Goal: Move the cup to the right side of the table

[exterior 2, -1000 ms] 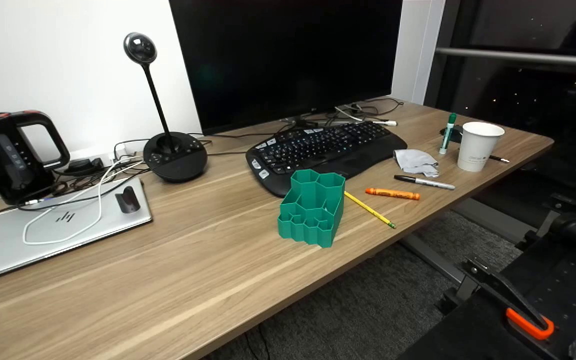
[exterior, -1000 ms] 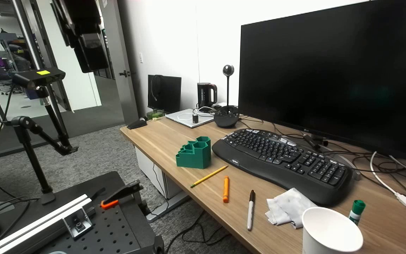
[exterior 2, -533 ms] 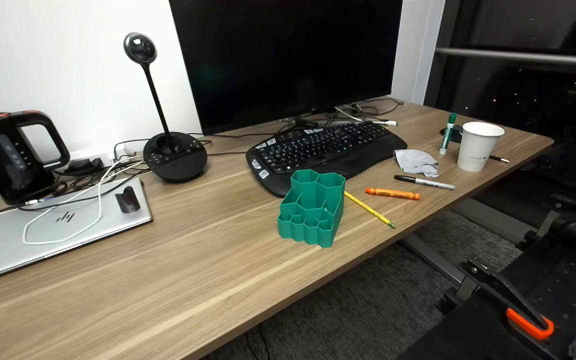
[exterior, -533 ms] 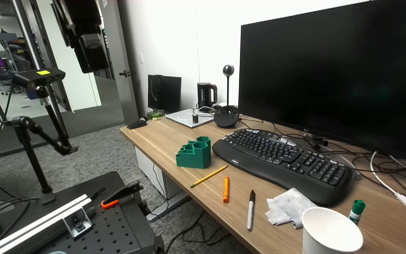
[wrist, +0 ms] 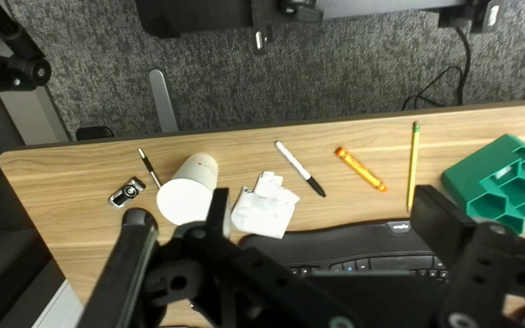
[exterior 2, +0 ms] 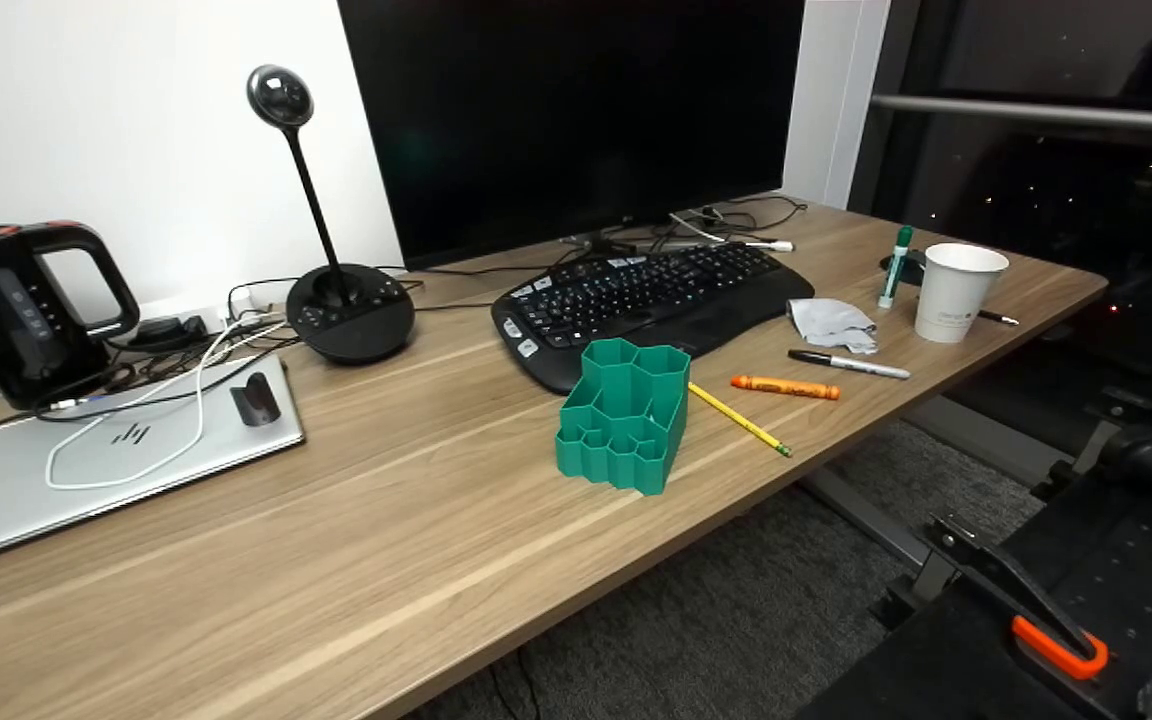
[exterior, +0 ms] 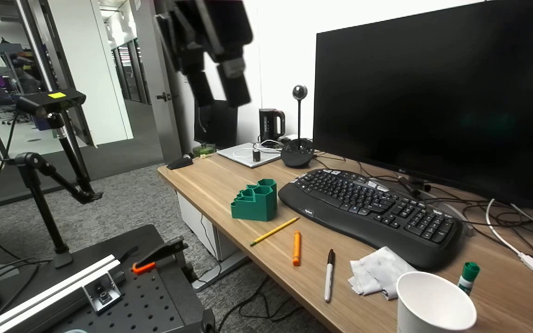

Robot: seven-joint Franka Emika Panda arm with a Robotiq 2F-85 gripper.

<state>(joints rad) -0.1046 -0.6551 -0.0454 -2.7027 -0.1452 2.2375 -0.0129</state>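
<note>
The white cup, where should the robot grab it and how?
Probably hold the white cup by its rim, coming down from above, one of the fingers inside, one outside. It stands upright, its open top faces up, and no handle shows. The tissue and green marker are close by, so coming in low from their side could bump them.

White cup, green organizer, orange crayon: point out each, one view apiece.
White cup point(exterior 2: 955, 298): in an exterior view, on its outer wall below the rim.
Green organizer point(exterior: 256, 206): in an exterior view, on its flat side wall.
Orange crayon point(wrist: 360, 169): in the wrist view, midway along its barrel.
</note>
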